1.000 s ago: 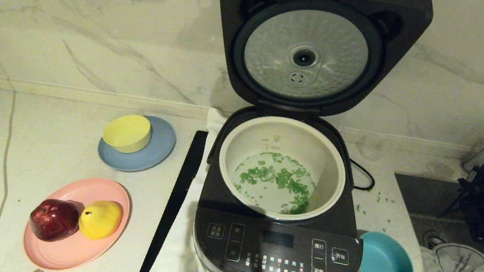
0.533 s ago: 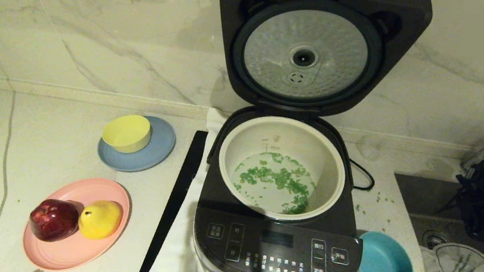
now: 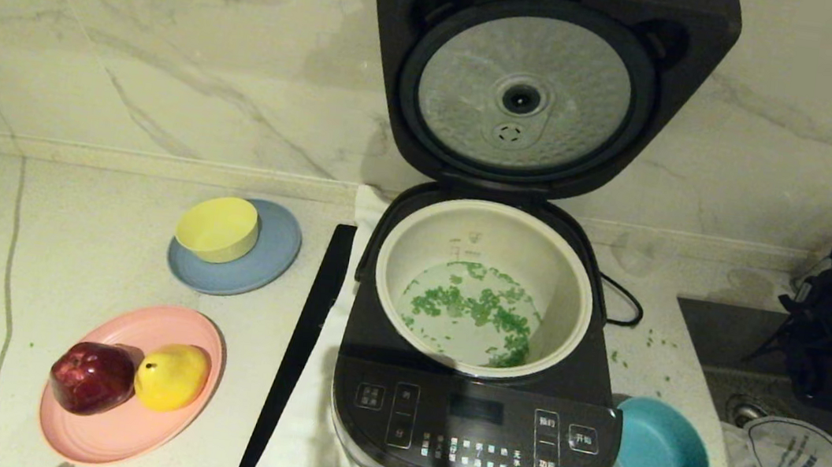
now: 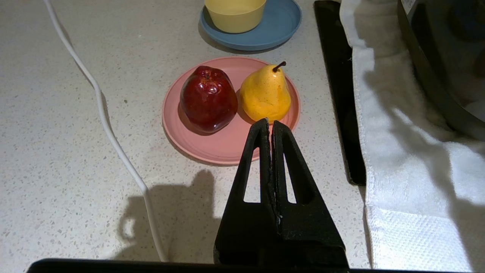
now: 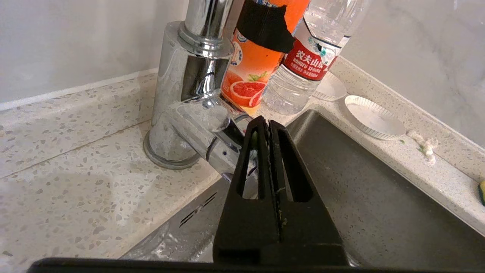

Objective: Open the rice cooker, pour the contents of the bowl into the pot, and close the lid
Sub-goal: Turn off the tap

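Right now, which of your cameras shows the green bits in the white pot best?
The head view: it looks straight down into the open pot, where the contents lie scattered on the bottom. The left wrist view shows mainly the plates and fruit, with only the rice cooker outside wall at the edge; the right wrist view faces the sink.

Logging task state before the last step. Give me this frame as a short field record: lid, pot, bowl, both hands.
lid: lid up, rice cooker open
pot: pot holds the contents, some bits spilled on counter
bowl: bowl empty, on counter right of cooker
left hand: left hand shut, empty, near pink plate
right hand: right hand shut, empty, by the sink
remaining: close lid
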`<state>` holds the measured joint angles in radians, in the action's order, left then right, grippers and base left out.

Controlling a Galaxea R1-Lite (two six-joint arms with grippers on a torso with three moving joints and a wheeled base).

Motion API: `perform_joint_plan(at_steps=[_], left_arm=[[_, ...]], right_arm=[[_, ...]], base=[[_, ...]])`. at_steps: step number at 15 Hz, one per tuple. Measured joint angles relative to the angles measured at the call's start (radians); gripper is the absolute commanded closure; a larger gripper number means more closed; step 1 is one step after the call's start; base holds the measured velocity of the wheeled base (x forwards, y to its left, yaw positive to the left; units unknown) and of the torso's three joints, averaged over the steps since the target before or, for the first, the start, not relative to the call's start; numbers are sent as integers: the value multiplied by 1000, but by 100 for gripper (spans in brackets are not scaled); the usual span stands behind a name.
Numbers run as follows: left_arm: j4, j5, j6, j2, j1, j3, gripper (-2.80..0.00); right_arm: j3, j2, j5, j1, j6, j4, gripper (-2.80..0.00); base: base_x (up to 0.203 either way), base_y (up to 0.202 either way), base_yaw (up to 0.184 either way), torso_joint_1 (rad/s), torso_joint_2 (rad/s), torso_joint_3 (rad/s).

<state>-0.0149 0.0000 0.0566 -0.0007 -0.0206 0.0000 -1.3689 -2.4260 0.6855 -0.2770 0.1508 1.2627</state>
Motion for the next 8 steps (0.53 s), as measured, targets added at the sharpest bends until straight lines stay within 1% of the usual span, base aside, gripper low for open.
perform_joint_plan(at_steps=[3, 6, 8], left_arm=[[0, 0, 0, 0, 0, 0, 0], [0, 0, 1, 0, 0, 0, 0], [0, 0, 1, 0, 0, 0, 0]], right_arm=[[81, 56, 9, 8, -9, 13, 0], [209, 197, 1, 28, -38, 16, 0], [276, 309, -16, 56, -47, -8, 0]], base=[[0, 0, 0, 0, 0, 0], [0, 0, 0, 0, 0, 0], [0, 0, 0, 0, 0, 0]])
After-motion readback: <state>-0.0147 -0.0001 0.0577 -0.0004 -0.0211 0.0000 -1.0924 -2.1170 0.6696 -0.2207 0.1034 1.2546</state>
